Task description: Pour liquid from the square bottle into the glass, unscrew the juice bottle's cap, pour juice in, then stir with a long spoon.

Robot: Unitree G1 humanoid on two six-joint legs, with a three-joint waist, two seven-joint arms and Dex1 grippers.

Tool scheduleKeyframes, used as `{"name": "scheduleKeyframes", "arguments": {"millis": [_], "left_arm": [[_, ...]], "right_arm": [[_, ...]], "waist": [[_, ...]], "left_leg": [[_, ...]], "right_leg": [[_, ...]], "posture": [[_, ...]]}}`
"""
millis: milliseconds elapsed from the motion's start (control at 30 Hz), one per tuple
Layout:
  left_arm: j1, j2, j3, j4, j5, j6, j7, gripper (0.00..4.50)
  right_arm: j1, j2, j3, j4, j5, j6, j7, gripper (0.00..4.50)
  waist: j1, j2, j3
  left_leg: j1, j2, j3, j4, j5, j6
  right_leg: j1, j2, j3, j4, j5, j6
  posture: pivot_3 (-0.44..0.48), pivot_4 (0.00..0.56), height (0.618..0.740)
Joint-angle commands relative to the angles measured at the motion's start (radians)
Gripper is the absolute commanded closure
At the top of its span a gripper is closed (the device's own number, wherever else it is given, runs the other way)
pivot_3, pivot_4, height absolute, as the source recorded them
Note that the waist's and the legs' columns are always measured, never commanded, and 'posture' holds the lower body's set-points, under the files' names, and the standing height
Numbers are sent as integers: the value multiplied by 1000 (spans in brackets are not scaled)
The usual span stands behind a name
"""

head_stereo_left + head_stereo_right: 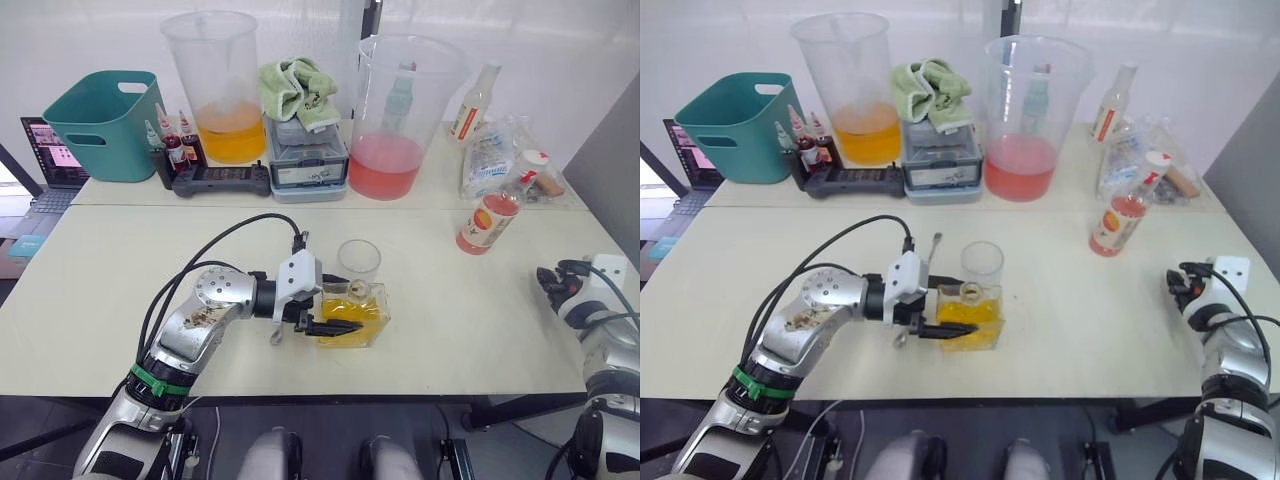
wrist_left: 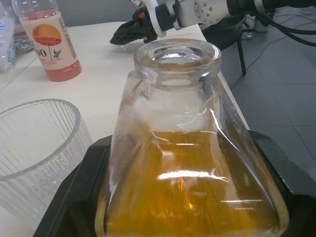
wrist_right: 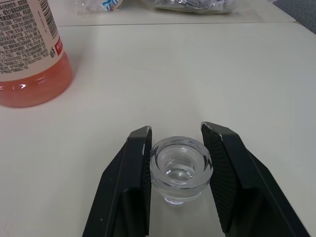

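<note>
My left gripper (image 1: 345,316) is shut on the square bottle (image 1: 352,318), which stands upright on the table with yellow liquid inside and an open neck (image 2: 177,54). The ribbed glass (image 1: 359,262) stands empty just behind the bottle, close against it. The long spoon (image 1: 936,242) lies on the table, partly hidden behind my left gripper. The juice bottle (image 1: 1120,215), with its white cap (image 1: 1156,158) on, stands at the right. Near the table's right edge, my right gripper (image 3: 177,148) holds a small clear glass stopper (image 3: 180,168) resting on the tabletop.
Along the back stand a teal basket (image 1: 105,125), a big pitcher of orange liquid (image 1: 220,85), a grey box under a green cloth (image 1: 305,150), a pitcher of pink liquid (image 1: 400,110), a slim bottle (image 1: 475,100) and plastic bags (image 1: 495,160). A black controller (image 1: 220,180) lies there too.
</note>
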Motion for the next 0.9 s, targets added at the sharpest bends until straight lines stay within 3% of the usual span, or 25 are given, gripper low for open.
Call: {"name": "scheduleKeyframes", "arguments": {"millis": [33, 200, 400, 567, 733, 900], "left_arm": [[11, 10, -15, -19, 2, 10, -7, 1697], [9, 13, -16, -17, -3, 4, -19, 1697], [8, 5, -14, -18, -21, -2, -26, 1697], [18, 9, -7, -32, -38, 4, -32, 1697], [34, 25, 18, -53, -72, 20, -35, 1697], [60, 59, 75, -112, -138, 82, -18, 1697]], "right_arm": [[-6, -22, -23, -28, 32, -17, 33, 1712], [-6, -53, -69, -130, 83, -20, 64, 33], [28, -154, -109, -323, 156, 86, 152, 0], [111, -251, -79, -512, 214, 300, 303, 0], [277, -319, -118, -802, 389, 565, 500, 0], [401, -325, -147, -1123, 567, 753, 574, 0]], "waist": [[0, 0, 0], [0, 0, 0], [1, 2, 0], [2, 2, 0], [2, 3, 0], [-3, 3, 0]], "left_leg": [[0, 0, 0, 0, 0, 0], [0, 0, 1, 0, 0, 0], [0, 0, 0, 0, -1, 1], [0, 1, 0, 0, -4, 7], [-1, 1, 0, 0, -6, 9], [0, 2, 0, -1, -6, 10]], "right_leg": [[0, 0, 0, 0, 0, 0], [-1, 0, 2, 0, 0, 0], [-1, -1, 2, 0, 0, 1], [-1, -1, 2, 0, 0, 1], [-1, -2, 2, 0, 0, 1], [-1, -2, 2, -1, 0, 1]], "posture": [[0, 150, 739], [0, 150, 739], [0, 150, 739], [0, 150, 739], [0, 150, 739], [0, 150, 739]]}}
